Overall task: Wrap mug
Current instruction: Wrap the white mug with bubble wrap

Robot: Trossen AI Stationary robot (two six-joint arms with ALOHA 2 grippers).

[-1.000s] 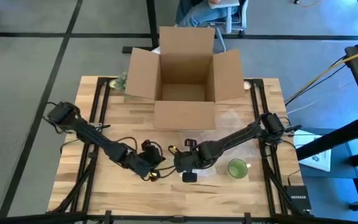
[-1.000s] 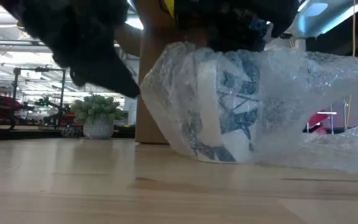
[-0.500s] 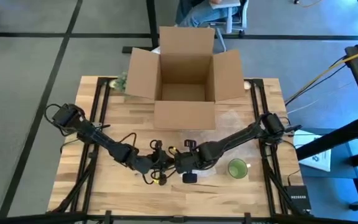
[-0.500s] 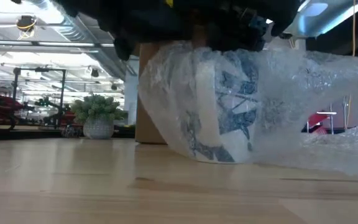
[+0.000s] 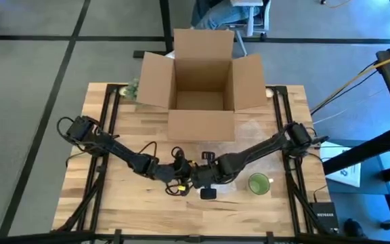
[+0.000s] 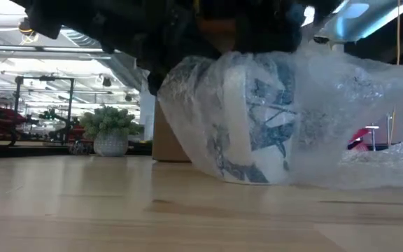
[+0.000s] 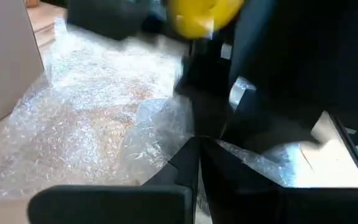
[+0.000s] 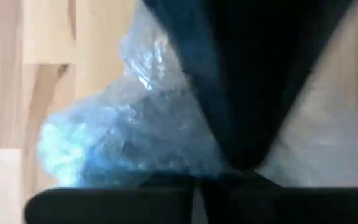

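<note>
A: Where is the mug (image 6: 257,126)?

B: Near the front middle of the tabletop (image 5: 114,196), lying inside a clear bubble wrap (image 6: 327,119) bundle. In the low view it is white with a blue pattern, tilted, and the wrap trails off to one side.

A: And the two arms?

B: Both meet right at the bundle. The left gripper (image 5: 177,177) comes in from the left side; its wrist view shows its fingers (image 7: 188,165) drawn together to a narrow slit with the edge of the wrap at their tips, so it looks pinched on the film. The right gripper (image 5: 202,180) reaches in from the right, directly above the bundle; its fingers are pressed close together, but I cannot tell whether they hold anything.

A: Anything else on the tabletop?

B: An open cardboard box (image 5: 198,81) stands at the far side, and a green cup (image 5: 258,183) sits just right of the bundle. A small potted plant (image 6: 109,131) shows by the box.
</note>
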